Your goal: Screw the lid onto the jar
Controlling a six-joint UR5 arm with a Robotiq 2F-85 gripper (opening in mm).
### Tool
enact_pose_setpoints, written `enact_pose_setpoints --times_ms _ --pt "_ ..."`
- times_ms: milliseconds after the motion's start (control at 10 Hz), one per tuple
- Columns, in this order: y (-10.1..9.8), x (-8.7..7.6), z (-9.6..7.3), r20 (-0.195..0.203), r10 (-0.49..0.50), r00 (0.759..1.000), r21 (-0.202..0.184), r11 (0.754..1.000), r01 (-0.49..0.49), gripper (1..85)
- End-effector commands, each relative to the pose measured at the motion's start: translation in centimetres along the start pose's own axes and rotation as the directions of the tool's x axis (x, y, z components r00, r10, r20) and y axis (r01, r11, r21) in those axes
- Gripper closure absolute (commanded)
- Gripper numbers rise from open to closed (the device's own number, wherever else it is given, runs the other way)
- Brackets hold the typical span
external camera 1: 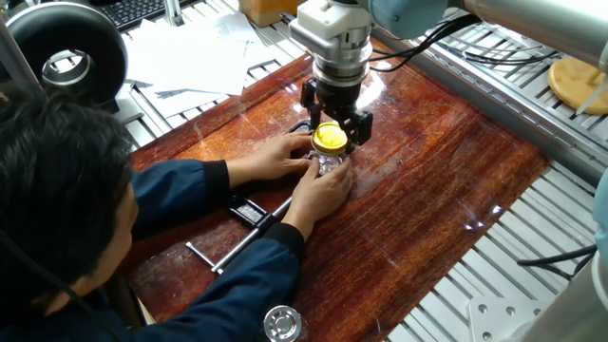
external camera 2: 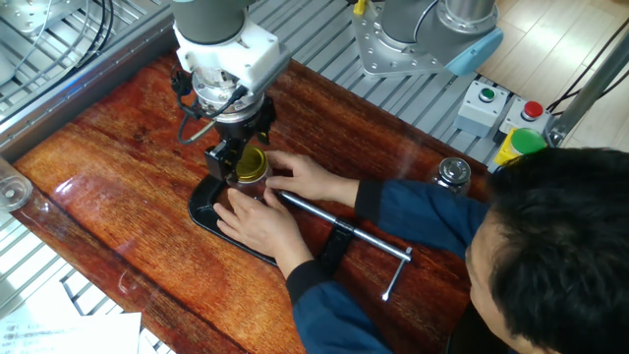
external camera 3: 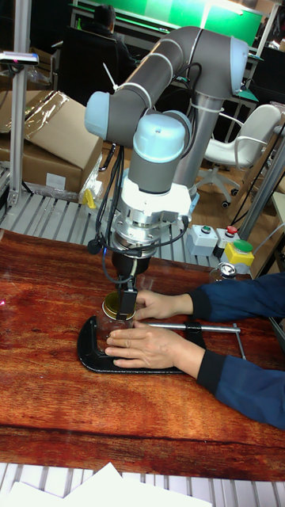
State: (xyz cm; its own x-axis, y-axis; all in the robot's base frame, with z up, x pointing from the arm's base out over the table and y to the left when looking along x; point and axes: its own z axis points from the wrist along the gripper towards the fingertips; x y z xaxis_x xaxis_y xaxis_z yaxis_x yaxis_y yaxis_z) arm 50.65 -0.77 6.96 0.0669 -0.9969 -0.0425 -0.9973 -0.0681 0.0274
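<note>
Lid (external camera 1: 331, 138): yellow-gold cap, seated atop jar (external camera 1: 330, 162) mouth, clamped between gripper (external camera 1: 333, 132) fingers, jaws closed on rim. Jar: clear glass, mid-table, on black clamp base (external camera 2: 208, 206), cupped by person's two hands (external camera 2: 265, 222). Table (external camera 1: 446, 152): red-brown wood.

You see the jar (external camera 1: 331, 163) near the middle of the worktop (external camera 1: 446, 180), with the lid (external camera 1: 331, 139) on top of it. The gripper (external camera 1: 332, 122) is right above, its fingers (external camera 1: 363, 126) on 2 sides of the lid. A person's 2 hands (external camera 2: 263, 218) wrap around the jar. The jar sits in a clamp (external camera 2: 324, 228) lying on the worktop. Another jar (external camera 2: 452, 174) stands at the worktop's edge, well apart.
</note>
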Motion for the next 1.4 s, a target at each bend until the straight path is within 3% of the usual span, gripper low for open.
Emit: enact_pose_setpoints --times_ms 0,400,800,1000,1100,1300 --pt "0.0 -0.2 0.0 0.014 0.043 0.999 0.0 0.999 -0.043 9.0" --pt "0.0 -0.5 0.1 0.023 0.085 0.996 -0.014 0.996 -0.085 18.0" --pt "0.6 -0.6 0.2 0.042 0.156 0.987 -0.041 0.987 -0.154 19.3" --pt "0.9 -0.3 0.2 0.031 0.211 0.977 -0.052 0.977 -0.209 20.0" --pt "0.9 -0.1 0.2 0.019 0.25 0.968 -0.05 0.967 -0.249 20.3" --pt "1.2 -0.5 -0.1 -0.001 0.386 0.922 -0.064 0.92 -0.385 22.3"
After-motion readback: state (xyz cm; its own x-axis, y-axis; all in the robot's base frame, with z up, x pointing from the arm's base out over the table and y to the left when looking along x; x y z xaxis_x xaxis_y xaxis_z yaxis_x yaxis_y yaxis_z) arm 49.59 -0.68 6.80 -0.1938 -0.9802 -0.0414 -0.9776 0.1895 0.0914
